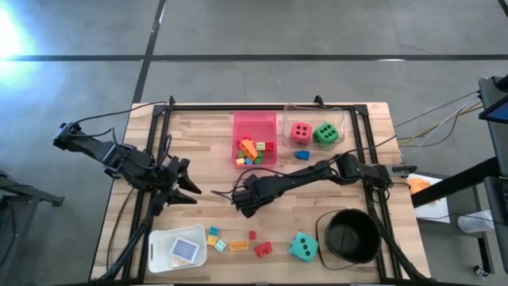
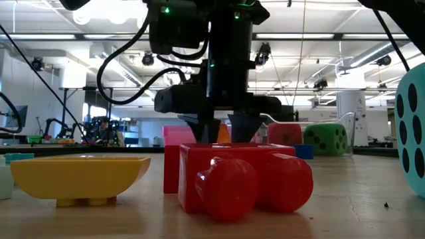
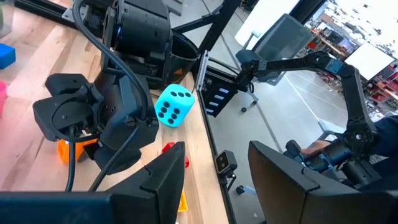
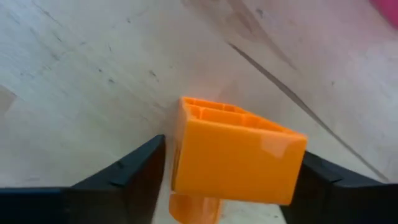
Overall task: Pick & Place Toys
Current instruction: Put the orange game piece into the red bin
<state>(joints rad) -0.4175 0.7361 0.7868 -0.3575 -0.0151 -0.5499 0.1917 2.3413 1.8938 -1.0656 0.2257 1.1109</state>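
Note:
A small orange brick (image 4: 233, 155) lies on the wooden table near its middle. My right gripper (image 1: 244, 204) points down over it, open, with one dark finger (image 4: 127, 171) on each side of the brick. In the left wrist view the orange brick (image 3: 67, 149) shows under that gripper. My left gripper (image 3: 214, 180) hangs open over the table's left part, above the table, with nothing between its fingers. A teal die (image 1: 302, 246), a red brick (image 1: 263, 249) and a yellow brick (image 1: 239, 245) rest on the table near its front edge. My right gripper stands around the orange brick's two opposite sides (image 4: 177, 149) from above, and the brick rests on the table. A thin strip of table shows between one finger and the brick. Whether the other finger (image 4: 329, 180) touches it, I cannot tell.
A pink tray (image 1: 255, 123) with several bricks stands at the back middle. Beside it, a clear box holds a red die (image 1: 300, 132) and a green die (image 1: 325, 133). A blue brick (image 1: 302, 155) lies nearby. Front right is a black bucket (image 1: 349, 236), front left a white box (image 1: 163, 253).

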